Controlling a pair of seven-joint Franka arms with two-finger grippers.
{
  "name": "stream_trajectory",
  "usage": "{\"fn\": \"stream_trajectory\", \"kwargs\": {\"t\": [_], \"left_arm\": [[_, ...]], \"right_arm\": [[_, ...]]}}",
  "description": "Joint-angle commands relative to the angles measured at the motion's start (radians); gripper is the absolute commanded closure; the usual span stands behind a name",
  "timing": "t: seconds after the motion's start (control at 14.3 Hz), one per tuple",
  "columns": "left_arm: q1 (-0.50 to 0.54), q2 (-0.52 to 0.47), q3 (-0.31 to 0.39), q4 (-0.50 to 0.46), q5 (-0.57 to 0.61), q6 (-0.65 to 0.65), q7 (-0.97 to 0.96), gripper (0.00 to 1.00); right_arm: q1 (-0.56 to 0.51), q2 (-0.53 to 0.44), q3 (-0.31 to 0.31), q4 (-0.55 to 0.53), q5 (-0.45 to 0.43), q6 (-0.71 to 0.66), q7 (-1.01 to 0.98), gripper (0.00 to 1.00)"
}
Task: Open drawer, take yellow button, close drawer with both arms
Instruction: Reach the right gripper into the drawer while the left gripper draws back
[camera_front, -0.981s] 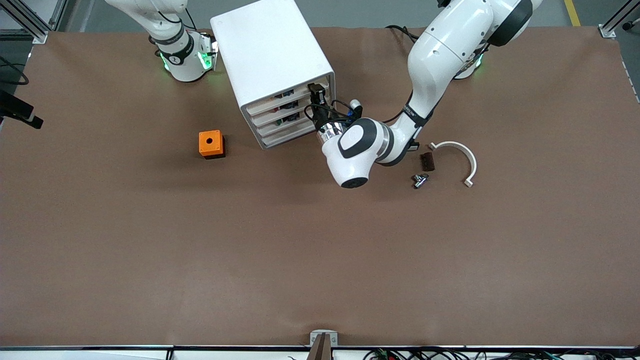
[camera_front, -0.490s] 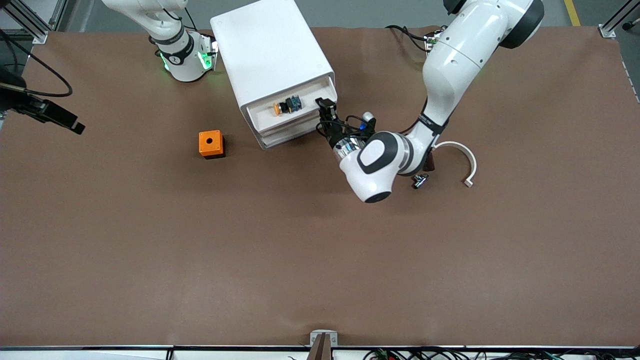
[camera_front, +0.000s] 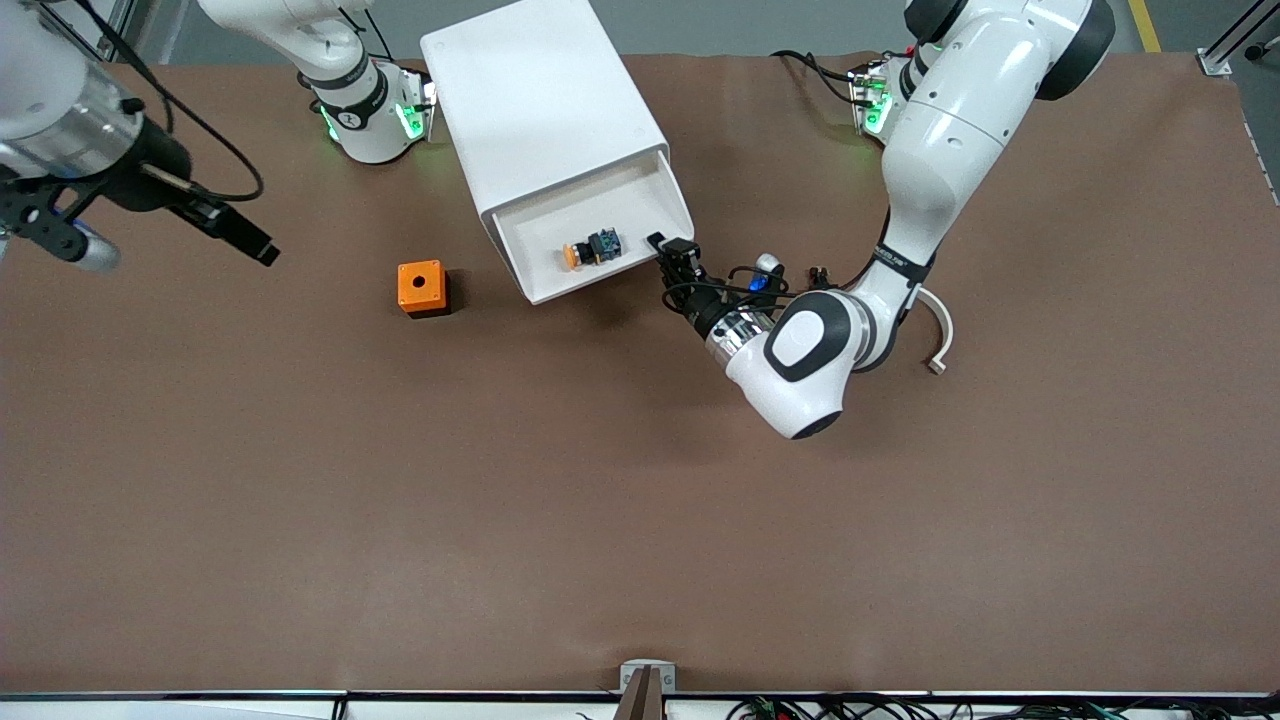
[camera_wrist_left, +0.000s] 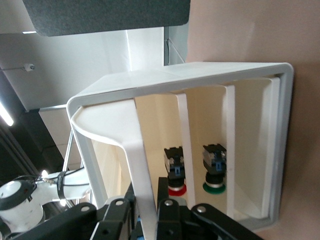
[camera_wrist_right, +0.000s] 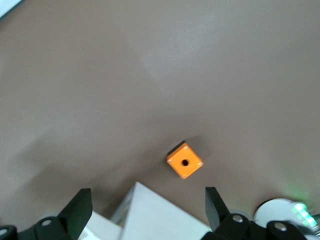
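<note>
Where cabinet (camera_front: 545, 120) stands, brown table (camera_front: 640, 520).

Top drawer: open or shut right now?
Open. The drawer sticks well out of the cabinet, with the button lying uncovered in it. The left claw is letting go of its front edge.

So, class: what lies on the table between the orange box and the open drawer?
Nothing: in the front view only bare brown table separates the orange box from the pulled-out drawer, where the button lies.
</note>
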Motion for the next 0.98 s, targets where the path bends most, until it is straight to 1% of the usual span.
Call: {"fn": "stream_trajectory", "kwargs": {"t": [0.0,0.14,0.28,0.42,0.49,0.56,0.63,0.77,0.91], "left_arm": [[0.021,0.02,0.008,0.03,-0.008,0.009,0.018,0.8],[0.024,0.02,0.008,0.031,-0.008,0.011,0.018,0.78],[0.029,0.02,0.008,0.031,-0.008,0.011,0.018,0.78],[0.029,0.019,0.008,0.031,-0.007,0.011,0.02,0.69],[0.031,0.019,0.008,0.031,-0.007,0.011,0.02,0.58],[0.032,0.019,0.008,0.031,-0.008,0.011,0.024,0.35],[0.034,0.019,0.008,0.033,-0.008,0.012,0.04,0.0],[0.043,0.017,0.008,0.044,-0.008,0.012,0.111,0.0],[0.047,0.014,0.008,0.076,-0.002,0.008,0.251,0.0]], "right_arm": [[0.109,0.016,-0.01,-0.001,0.01,0.033,0.214,0.0],[0.178,0.035,-0.01,-0.001,0.012,0.063,0.335,0.0],[0.238,0.056,-0.01,-0.001,0.015,0.084,0.412,0.0],[0.291,0.087,-0.01,-0.001,0.015,0.113,0.51,0.0],[0.324,0.104,-0.01,-0.001,0.013,0.13,0.556,0.0],[0.348,0.119,-0.011,-0.001,0.013,0.152,0.596,0.0],[0.379,0.136,-0.011,-0.001,0.009,0.176,0.651,0.0],[0.425,0.173,-0.011,-0.003,0.002,0.216,0.73,0.0],[0.475,0.211,-0.011,-0.009,-0.001,0.262,0.813,0.0]]}}
